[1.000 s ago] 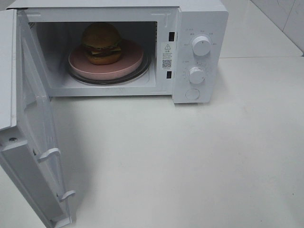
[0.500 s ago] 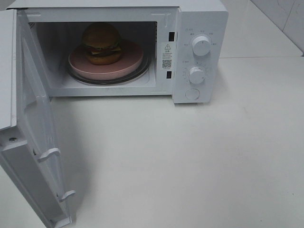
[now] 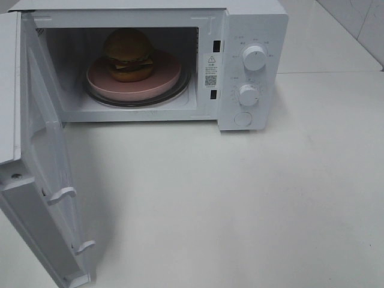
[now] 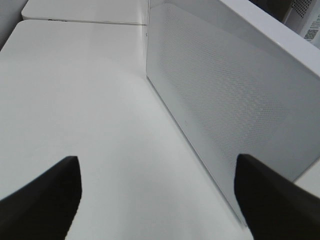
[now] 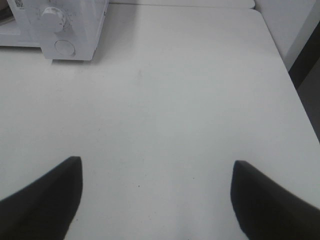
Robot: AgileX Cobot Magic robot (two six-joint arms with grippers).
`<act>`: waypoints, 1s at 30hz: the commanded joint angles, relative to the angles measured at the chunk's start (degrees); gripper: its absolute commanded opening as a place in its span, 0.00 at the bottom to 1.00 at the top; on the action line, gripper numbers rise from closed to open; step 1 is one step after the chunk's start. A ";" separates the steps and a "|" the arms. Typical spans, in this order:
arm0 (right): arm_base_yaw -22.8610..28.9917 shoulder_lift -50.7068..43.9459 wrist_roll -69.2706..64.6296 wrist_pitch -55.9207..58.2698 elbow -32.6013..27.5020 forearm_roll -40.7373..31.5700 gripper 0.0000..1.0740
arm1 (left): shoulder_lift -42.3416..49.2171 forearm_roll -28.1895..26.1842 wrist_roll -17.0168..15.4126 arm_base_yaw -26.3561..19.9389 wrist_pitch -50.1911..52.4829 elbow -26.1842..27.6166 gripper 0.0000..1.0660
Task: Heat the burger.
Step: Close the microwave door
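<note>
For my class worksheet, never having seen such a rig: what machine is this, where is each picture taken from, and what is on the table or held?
It is a robot with two arms, each ending in a two-fingered hand. One picture looks down from a high camera on a white table with a microwave, its door swung open. Inside, the burger sits on a pink plate. The other two come from cameras on the wrists; the dark shapes are the fingers. The left hand is near the door's outer face, the right hand above the table. Both hands are open and hold nothing.
</note>
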State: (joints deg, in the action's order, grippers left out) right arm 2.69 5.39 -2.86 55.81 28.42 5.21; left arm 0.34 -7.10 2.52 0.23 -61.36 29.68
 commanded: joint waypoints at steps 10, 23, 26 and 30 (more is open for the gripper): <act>-0.57 -7.05 0.40 -0.86 -0.11 0.23 0.71 | 1.03 -0.34 -0.11 0.17 -0.11 -0.06 0.72; -0.52 -7.05 0.34 -0.86 -0.11 0.29 0.71 | 0.29 -0.63 -0.11 0.17 -0.11 -0.06 0.72; -0.52 -7.05 0.34 -0.86 -0.11 0.29 0.71 | 0.29 -0.63 -0.11 0.17 -0.11 -0.06 0.72; -0.52 -7.05 0.34 -0.86 -0.11 0.29 0.71 | 0.29 -0.63 -0.11 0.17 -0.11 -0.06 0.72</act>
State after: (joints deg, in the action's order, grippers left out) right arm 2.41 -0.23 -2.86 55.75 28.42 5.21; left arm 0.34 -7.22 2.52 0.23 -61.36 29.68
